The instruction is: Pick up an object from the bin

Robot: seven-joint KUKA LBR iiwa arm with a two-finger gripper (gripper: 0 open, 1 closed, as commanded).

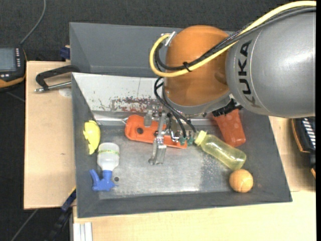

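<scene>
The metal gripper [157,155], open or closed I could not tell, stood low over the grey metal bin [150,179] floor, the flat orange plastic piece [142,128] just behind it, so a grasp there risked catching nothing

Looks like a robotics lab or test cell rather than a home or a shop. Shows in the heavy grey industrial arm [281,59] with its maker's name in black letters [242,70], an orange cover [195,64] at its wrist and a yellow cable [261,22] looped along it, set over a bare grey metal bin [115,49] against a dark surround, with a small screened device [10,62] lying off to the left. Shows too in the odd mix of loose things in the bin: a yellow toy [91,136], a clear bottle [223,153], a wooden ball [241,180], a blue plastic piece [102,179].
</scene>
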